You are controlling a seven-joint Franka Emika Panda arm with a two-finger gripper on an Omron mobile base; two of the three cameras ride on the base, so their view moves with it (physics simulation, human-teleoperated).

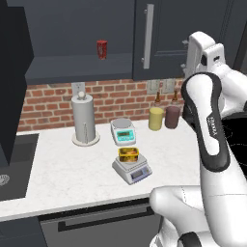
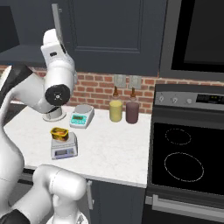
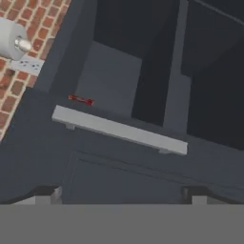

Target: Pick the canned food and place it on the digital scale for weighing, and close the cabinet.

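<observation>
Canned food: small low yellow tin with rounded corners and dark brownish top (image 1: 129, 154), resting on the platter, free of the arm.
Digital scale: light grey square scale with bluish-purple front display (image 1: 132, 169), near the front of the counter.
Counter: white speckled stone worktop (image 1: 67, 164); a white scale with teal front (image 1: 123, 131) stands just behind the grey one, a grey paper-towel holder (image 1: 84, 118) to its left, a yellow bottle (image 1: 156, 116) and a maroon bottle (image 1: 172, 115) by the brick wall.
Cabinet: large dark grey wall cabinet (image 1: 164, 38) with a long silver bar handle (image 3: 119, 129); left side open, a red can (image 1: 102, 48) on its shelf.
Gripper: raised before the handle (image 3: 122, 194); fingers spread, nothing between them.
</observation>
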